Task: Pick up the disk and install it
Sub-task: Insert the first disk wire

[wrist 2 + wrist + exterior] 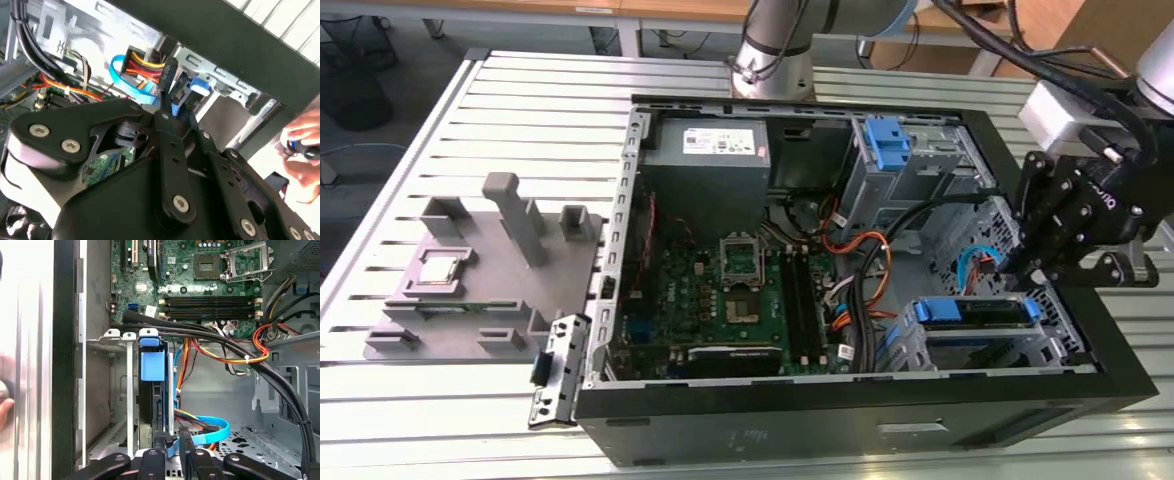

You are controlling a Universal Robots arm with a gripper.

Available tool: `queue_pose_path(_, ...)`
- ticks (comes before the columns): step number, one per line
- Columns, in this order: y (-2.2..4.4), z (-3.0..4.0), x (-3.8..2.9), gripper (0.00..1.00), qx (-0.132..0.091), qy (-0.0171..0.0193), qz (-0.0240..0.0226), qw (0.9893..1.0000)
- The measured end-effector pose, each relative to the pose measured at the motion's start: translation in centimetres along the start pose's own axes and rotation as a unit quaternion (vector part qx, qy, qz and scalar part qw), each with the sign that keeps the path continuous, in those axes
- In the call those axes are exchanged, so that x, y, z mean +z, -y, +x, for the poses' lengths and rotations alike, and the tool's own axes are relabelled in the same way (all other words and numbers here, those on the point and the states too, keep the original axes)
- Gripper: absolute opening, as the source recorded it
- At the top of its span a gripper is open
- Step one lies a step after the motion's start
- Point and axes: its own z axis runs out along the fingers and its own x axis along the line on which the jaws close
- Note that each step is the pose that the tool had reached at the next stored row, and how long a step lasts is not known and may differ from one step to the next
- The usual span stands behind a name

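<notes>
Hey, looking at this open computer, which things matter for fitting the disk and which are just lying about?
Job: disk in its blue carrier; metal drive bay; pincer.
Lying about: grey fixture beside the case; upright blue bracket; power supply.

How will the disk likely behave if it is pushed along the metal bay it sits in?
The disk probably stays rigid: it looks like a flat slab in a blue plastic frame. It should slide rather than tip, since the metal bay walls flank it. The thin blue cable near it looks floppy and might snag.
</notes>
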Motion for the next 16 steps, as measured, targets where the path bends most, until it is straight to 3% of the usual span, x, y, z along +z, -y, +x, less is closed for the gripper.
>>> queue_pose_path(2,-0.03,0.0,-0.92,0.27,0.0,0.0003,-0.0001,1.0)
queue_pose_path(3,-0.1,-0.04,-2.62,0.27,0.0,0.0002,-0.0001,1.0)
queue_pose_path(8,-0.18,0.05,-4.75,0.27,0.0,0.0001,0.0002,1.0)
queue_pose_path(10,-0.19,0.05,-4.95,0.27,0.0,0.0001,0.0022,1.0)
queue_pose_path(16,-0.19,0.05,-4.96,0.27,0.0,-0.0001,0.0023,1.0)
